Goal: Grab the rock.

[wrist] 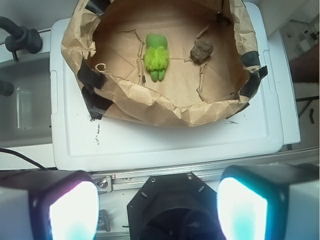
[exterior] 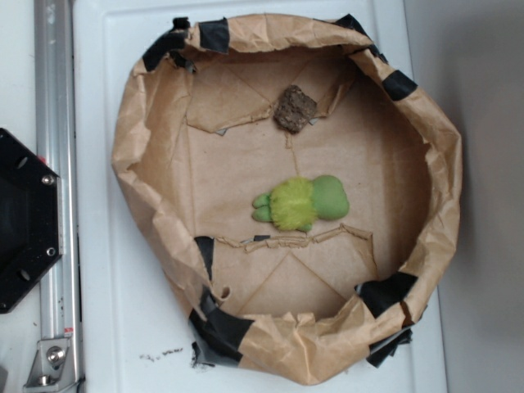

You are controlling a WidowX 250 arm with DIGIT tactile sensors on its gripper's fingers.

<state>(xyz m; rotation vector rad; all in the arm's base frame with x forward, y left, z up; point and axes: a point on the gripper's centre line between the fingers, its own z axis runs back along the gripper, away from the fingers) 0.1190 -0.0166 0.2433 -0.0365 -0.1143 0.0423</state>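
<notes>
The rock (exterior: 295, 108) is a small rough dark-brown lump lying near the back wall of a brown paper basin (exterior: 147, 147). In the wrist view the rock (wrist: 201, 50) sits at the right of the paper floor. My gripper (wrist: 157, 210) does not show in the exterior view. In the wrist view its two glowing pads (wrist: 74, 212) stand far apart at the bottom edge, open, with nothing between them. It hangs high over the black robot base (wrist: 172, 207), well short of the basin and the rock.
A fuzzy lime-green plush toy (exterior: 301, 201) lies mid-basin, left of the rock in the wrist view (wrist: 156, 56). The basin's crumpled walls, patched with black tape (exterior: 391, 291), stand on a white lid (wrist: 165, 145). A metal rail (exterior: 54, 164) and the black base (exterior: 24, 221) lie alongside.
</notes>
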